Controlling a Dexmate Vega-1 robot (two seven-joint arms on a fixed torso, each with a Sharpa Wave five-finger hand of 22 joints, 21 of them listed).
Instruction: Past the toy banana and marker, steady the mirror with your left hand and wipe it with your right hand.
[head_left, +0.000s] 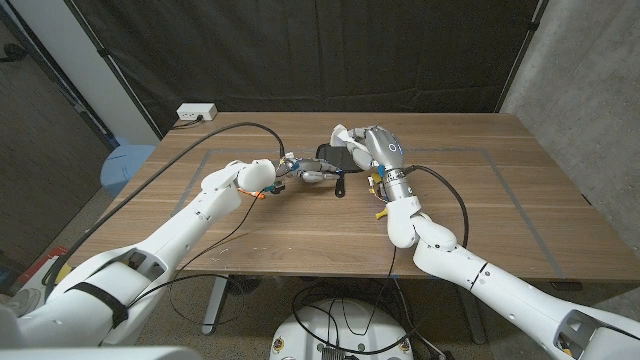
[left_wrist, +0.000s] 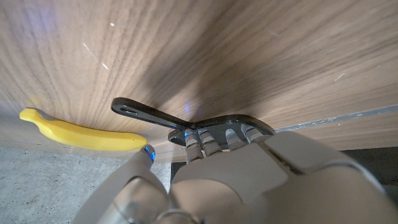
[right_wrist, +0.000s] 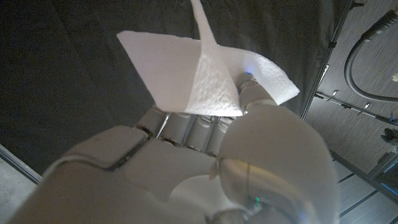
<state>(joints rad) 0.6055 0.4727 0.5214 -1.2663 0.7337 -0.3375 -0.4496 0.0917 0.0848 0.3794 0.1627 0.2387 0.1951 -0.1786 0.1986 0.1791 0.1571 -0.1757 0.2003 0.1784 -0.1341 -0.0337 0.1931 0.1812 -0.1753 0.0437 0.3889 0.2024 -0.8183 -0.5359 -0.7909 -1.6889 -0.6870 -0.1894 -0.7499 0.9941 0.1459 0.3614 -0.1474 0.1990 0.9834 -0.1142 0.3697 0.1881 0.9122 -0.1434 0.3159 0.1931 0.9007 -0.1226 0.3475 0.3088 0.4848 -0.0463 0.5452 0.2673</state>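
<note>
A wooden counter (head_left: 300, 225) is set before a black curtain and a grey concrete wall. Toward the middle of the counter, the white left robot hand (head_left: 300, 170) is seen with its fingers (left_wrist: 214, 142) pressed onto the black-framed hand mirror (head_left: 335, 158), whose dark slotted handle (left_wrist: 140, 112) lies flat on the wood. Just beside the handle, toward the near edge, a yellow toy banana (left_wrist: 84, 132) is seen in the left wrist view. The right robot hand (head_left: 375, 148) is held over the mirror, clamped on a crumpled white paper tissue (right_wrist: 202, 78), which is pinched between thumb and fingers. At the far left corner of the counter, a white power strip (head_left: 196, 113) is found.
</note>
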